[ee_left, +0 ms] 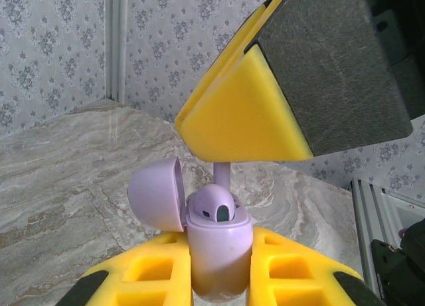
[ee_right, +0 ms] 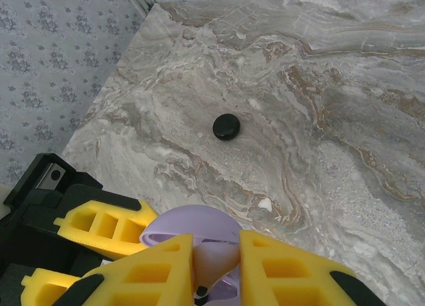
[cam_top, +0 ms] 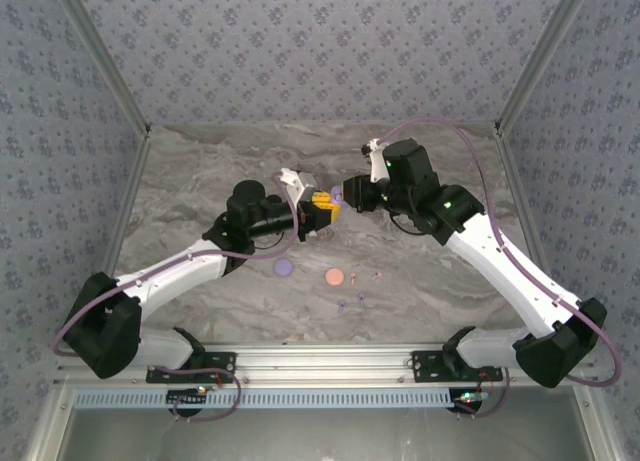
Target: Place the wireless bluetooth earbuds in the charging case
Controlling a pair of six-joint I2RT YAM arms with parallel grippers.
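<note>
Yellow foam fingers of the left gripper (ee_left: pixel 219 243) sit closest to its wrist camera, clenched on the body of the lilac charging case (ee_left: pixel 222 273) and holding it upright above the marble table (ee_right: pixel 332 87). Its lid (ee_left: pixel 158 193) is swung open to the camera's left of the case. A lilac earbud (ee_left: pixel 216 208) sits head-down in the well of the case, its stem rising straight up. From above and to the right of the case, the right gripper (ee_right: pixel 216 246) slants down and is pinched on that stem, a pale sliver of which shows between its yellow fingers in the right wrist view, just over the rounded lid. From the overhead camera the two grippers meet tip to tip at the case, near the middle of the table. Nearer the arm bases than the case, a round lilac puck (cam_top: pixel 283 268) and a round pink puck (cam_top: pixel 334 277) lie flat on the marble, with a few tiny earbuds (cam_top: pixel 377 276) scattered just beside the pink one, too small to tell their colours. Beyond the case in the right wrist view, well apart from it, a black puck-shaped case (ee_right: pixel 226 126) rests alone on the tabletop.
</note>
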